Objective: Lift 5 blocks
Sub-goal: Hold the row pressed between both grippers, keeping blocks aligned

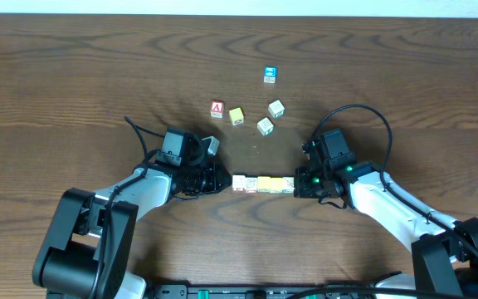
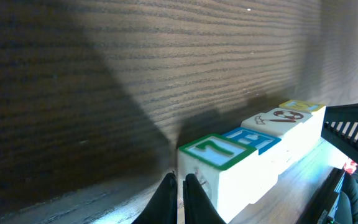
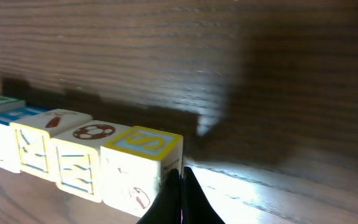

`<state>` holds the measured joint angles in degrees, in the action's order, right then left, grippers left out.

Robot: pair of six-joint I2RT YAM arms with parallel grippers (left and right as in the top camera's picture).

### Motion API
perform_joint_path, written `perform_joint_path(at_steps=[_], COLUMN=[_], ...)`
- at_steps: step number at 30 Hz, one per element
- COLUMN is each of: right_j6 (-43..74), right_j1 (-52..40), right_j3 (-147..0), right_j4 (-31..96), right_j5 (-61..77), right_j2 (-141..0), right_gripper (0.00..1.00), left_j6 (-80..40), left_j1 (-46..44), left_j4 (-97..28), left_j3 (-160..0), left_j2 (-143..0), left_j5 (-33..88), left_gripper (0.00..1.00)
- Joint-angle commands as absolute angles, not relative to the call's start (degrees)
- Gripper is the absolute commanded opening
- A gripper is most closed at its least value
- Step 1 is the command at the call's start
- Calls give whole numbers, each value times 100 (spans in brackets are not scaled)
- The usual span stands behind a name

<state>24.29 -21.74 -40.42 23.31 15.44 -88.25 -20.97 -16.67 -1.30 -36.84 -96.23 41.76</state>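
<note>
We see a dark wood-grain table (image 1: 73,75), smooth, low sheen. Blocks (image 1: 263,183): pale wood, painted faces, slightly glossy. Arm shells (image 1: 392,206): white glossy plastic. Left gripper (image 2: 179,198): matt black.

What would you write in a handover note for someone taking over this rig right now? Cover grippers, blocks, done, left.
Left gripper: shut, tips pressed on one end of the row.
Right gripper: shut, tips pressed on the other end.
Blocks: five in a tight line between the two, seemingly resting on the table.
Done: row lined up and pinched endwise.
Left: raise both arms together to lift it.
</note>
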Motion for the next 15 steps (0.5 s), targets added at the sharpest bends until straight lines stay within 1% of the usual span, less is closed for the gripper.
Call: perform_joint_path(at_steps=[1,9,15], right_j6=[2355,2357,2353], right_j1=[-2231,-2333,-2462], right_j3=[-4027,-4027,-4027], right_j4=[2248,2154,2117], right_j5=[1772,1997,1999], right_j2=[-8853,-8853,-8853], right_gripper=[1,1,1], left_j6=[-2088,-2088,-2093], left_j1=[-1684,-1693,-1894], left_j4=[-143,-95,36], left_j3=[-3743,-3743,-3743], left_j2=[-9546,-9546,-9546], left_j5=[4335,4558,4589], left_gripper=[7,7,7])
